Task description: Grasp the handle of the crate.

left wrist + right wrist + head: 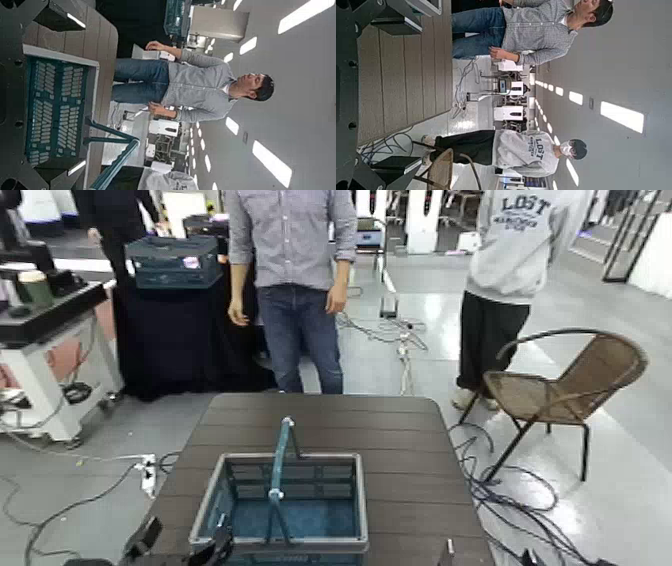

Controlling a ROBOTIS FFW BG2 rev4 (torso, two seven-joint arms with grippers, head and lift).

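Behind the dark slatted table [330, 425], a workshop floor strewn with cables holds two standing people, one in a checked shirt [291, 235] and one in a grey hoodie [520, 240], plus a wicker chair [565, 390] and a darker teal crate [175, 262] on a black-draped stand. On the table's near half sits the blue-teal crate [283, 502], its thin handle [280, 460] raised upright across its middle and untouched. Left gripper [180, 548] waits with fingers apart beside the crate's near left corner, right gripper [403, 89] likewise spread at the near right edge.
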